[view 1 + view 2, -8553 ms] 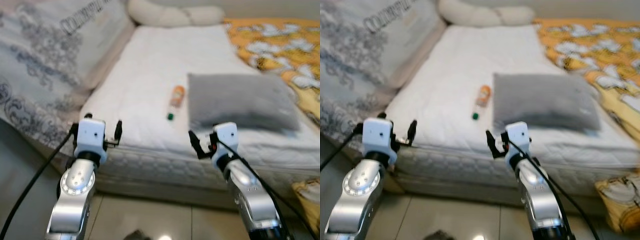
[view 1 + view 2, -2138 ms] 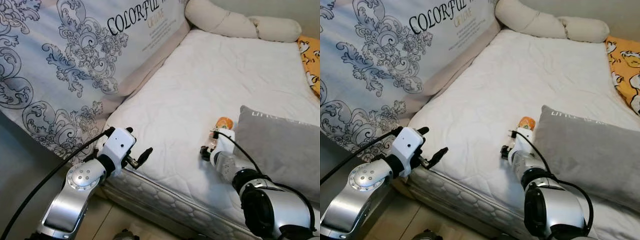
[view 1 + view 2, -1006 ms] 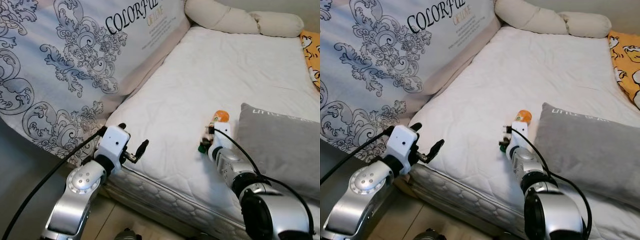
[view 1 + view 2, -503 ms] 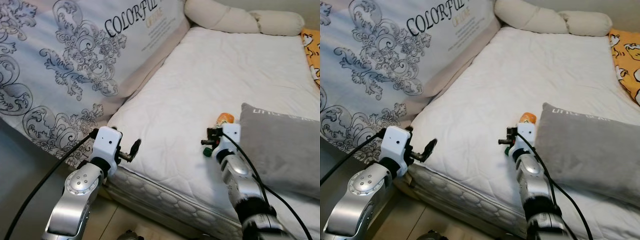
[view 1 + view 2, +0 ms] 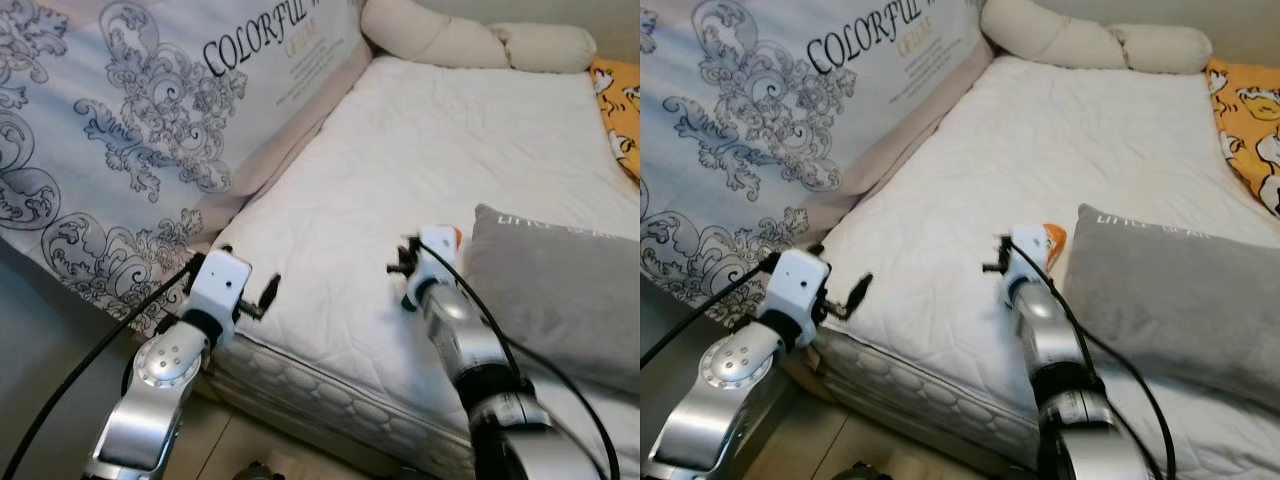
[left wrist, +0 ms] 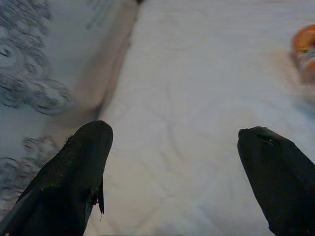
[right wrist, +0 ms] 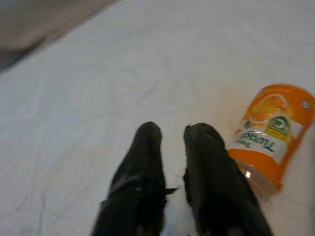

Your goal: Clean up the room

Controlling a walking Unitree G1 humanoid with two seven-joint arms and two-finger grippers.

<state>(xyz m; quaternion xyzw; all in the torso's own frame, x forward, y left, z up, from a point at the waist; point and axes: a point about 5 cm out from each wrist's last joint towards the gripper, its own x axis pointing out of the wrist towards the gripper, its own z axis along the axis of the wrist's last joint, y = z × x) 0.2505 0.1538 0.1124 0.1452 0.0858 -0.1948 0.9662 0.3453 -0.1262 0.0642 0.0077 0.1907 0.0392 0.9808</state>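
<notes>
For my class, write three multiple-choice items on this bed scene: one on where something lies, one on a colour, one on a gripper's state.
1. Where does the bottle lie?
A. on the white mattress
B. on the floor
C. on top of the grey pillow

2. What colour is the bottle's label?
A. blue
B. orange
C. purple

3. How do the left gripper's fingers stand?
A. clamped on the bottle
B. pressed together
C. spread apart, holding nothing

Answers: 1 A, it rests on the white quilting beside the pillow; 2 B, the right wrist view shows orange; 3 C, the left wrist view shows bare mattress between the fingers.
</notes>
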